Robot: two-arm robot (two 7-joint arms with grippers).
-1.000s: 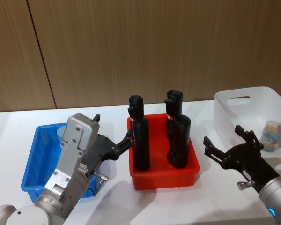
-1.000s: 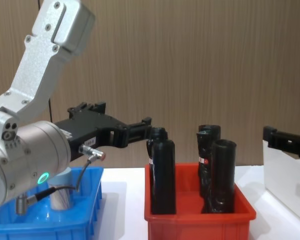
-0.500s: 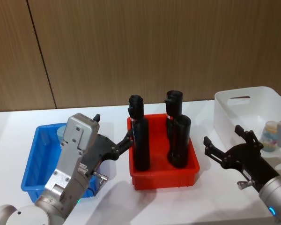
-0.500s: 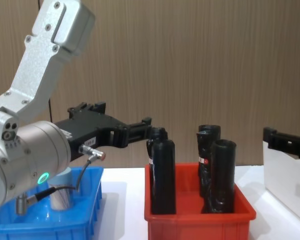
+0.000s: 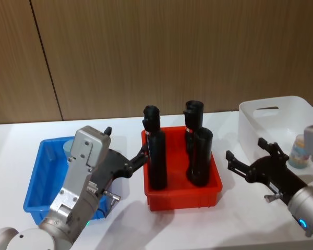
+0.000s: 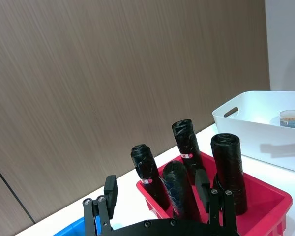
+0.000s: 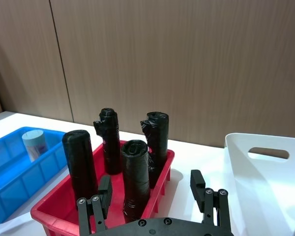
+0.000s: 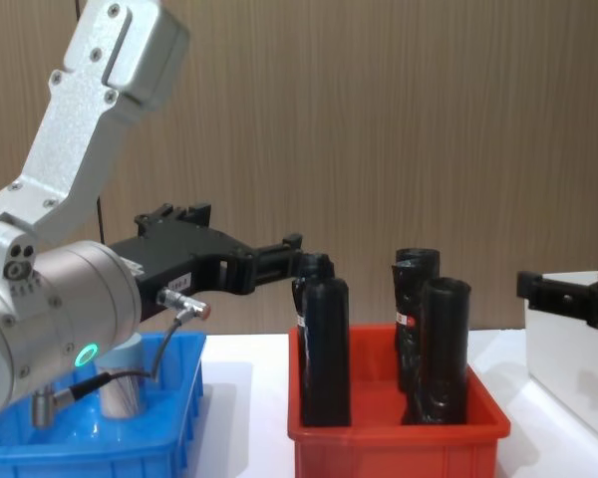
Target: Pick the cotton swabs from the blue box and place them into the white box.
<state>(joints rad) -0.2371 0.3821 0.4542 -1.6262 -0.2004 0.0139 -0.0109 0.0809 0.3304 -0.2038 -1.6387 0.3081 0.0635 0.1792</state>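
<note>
1. Two bins frame the job: the shallow bright blue plastic box [image 5: 41, 179] lies at the robot's left, and the white translucent plastic box with a handle slot [image 5: 274, 122] lies at its right, well apart, with a red plastic bin [image 5: 182, 195] of tall black cylinders [image 5: 156, 156] between them.
2. The left gripper [image 5: 126, 165] hangs above the blue box's inner edge, its jaws apart and empty, pointing toward the red bin; it is plainly the nearer arm for the next pick.
3. The right gripper [image 5: 249, 163] hovers between the red bin and the white box, jaws spread and holding nothing.
4. One small clear cylindrical tub of cotton swabs with a pale blue cap [image 7: 32, 143] stands upright at the blue box's far end, its long axis vertical and its cap up. It lies behind and below the left jaws, so I judge the gripper must draw back and descend.
5. Another capped tub [image 6: 290, 118] rests in the white box, seemingly upright, though it is too small to be sure.
</note>
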